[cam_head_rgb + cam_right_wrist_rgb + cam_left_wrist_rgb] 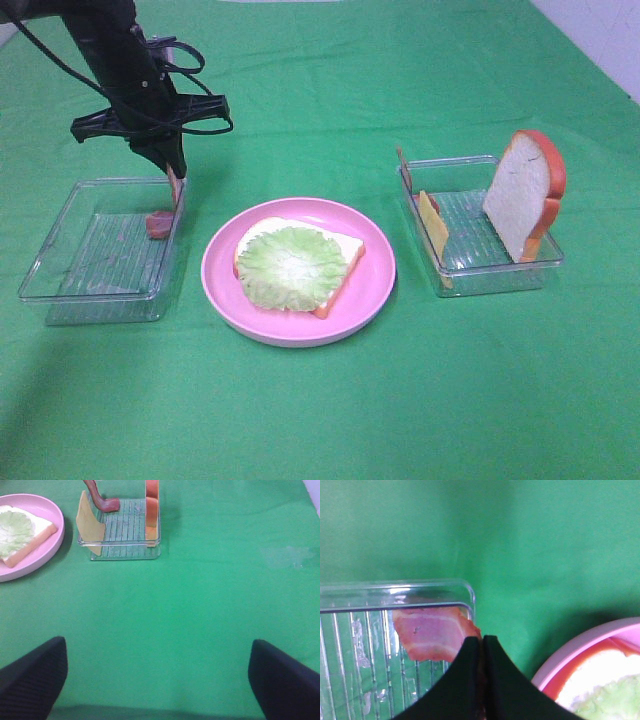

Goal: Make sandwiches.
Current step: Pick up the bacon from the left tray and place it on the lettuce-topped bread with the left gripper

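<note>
My left gripper is shut on the edge of a pink-red bacon strip at the right wall of the left clear tray. On the pink plate lies a white bread slice with a green lettuce leaf on top. The right tray holds an upright bread slice, a yellow cheese slice and another bacon strip. My right gripper is open over bare cloth.
A green cloth covers the whole table. The plate stands between the two trays. A white wall edge shows at the far right corner. The right arm does not show in the high view.
</note>
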Tool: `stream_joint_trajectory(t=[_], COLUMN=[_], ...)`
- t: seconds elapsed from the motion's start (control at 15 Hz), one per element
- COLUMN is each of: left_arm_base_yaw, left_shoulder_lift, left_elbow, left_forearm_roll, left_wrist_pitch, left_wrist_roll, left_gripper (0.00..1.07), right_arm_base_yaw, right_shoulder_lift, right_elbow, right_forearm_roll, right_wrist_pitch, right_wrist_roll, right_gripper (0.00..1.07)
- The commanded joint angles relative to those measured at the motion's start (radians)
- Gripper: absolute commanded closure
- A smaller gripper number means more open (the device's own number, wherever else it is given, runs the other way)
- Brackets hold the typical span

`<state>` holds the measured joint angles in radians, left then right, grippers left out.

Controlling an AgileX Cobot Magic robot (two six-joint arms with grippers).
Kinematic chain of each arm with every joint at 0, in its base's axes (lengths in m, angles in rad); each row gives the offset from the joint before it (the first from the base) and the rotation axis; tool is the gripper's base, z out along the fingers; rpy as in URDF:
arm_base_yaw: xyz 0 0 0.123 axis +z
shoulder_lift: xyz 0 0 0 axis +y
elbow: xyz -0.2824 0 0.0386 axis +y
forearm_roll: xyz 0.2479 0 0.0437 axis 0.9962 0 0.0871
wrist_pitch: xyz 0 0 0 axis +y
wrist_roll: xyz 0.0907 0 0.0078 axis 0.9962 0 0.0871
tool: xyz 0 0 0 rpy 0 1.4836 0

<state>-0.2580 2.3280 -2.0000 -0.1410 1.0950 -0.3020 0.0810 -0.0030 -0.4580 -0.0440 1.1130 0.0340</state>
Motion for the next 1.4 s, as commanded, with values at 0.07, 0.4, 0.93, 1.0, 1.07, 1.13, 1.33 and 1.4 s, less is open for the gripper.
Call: stream_joint_trajectory(t=[0.07, 0.4, 0.93, 1.0, 1.07, 1.13, 1.33, 1.4], left_arm_base_yaw=[-0.001, -0.001, -0.056, -0.083, -0.112, -0.146, -0.255, -0.271], left_shoulder_lift=[-0.011, -0.155, -0.252, -0.239, -0.222, -0.201, -0.118, -0.099], left_elbow=[0.006, 0.004, 0.009, 0.010, 0.010, 0.010, 0.010, 0.010], left_forearm_roll=[-0.007, -0.041, -0.387, -0.388, -0.388, -0.390, -0.431, -0.446], left_wrist_pitch=[0.004, 0.068, 0.084, 0.084, 0.084, 0.090, 0.109, 0.113], left_wrist_roll=[-0.007, 0.009, 0.272, 0.276, 0.294, 0.310, 0.350, 0.375], left_gripper=[1.07, 1.07, 1.07, 1.07, 1.07, 1.07, 1.07, 1.07], right_arm_base_yaw=[-0.002, -0.002, -0.002, -0.002, -0.002, -0.002, -0.002, -0.002], right_shoulder_lift=[-0.026, -0.026, -0.026, -0.026, -0.026, -0.026, -0.026, -0.026], right_elbow=[0.003, 0.003, 0.003, 0.003, 0.003, 0.003, 0.003, 0.003], right_forearm_roll=[0.005, 0.005, 0.005, 0.005, 0.005, 0.005, 0.005, 0.005], right_wrist_pitch=[-0.012, -0.012, -0.012, -0.012, -0.012, -0.012, -0.012, -0.012], right_wrist_roll=[-0.009, -0.009, -0.009, -0.009, -0.009, -0.009, -0.009, -0.009], right_gripper=[0.13, 0.13, 0.13, 0.13, 0.13, 0.13, 0.13, 0.13])
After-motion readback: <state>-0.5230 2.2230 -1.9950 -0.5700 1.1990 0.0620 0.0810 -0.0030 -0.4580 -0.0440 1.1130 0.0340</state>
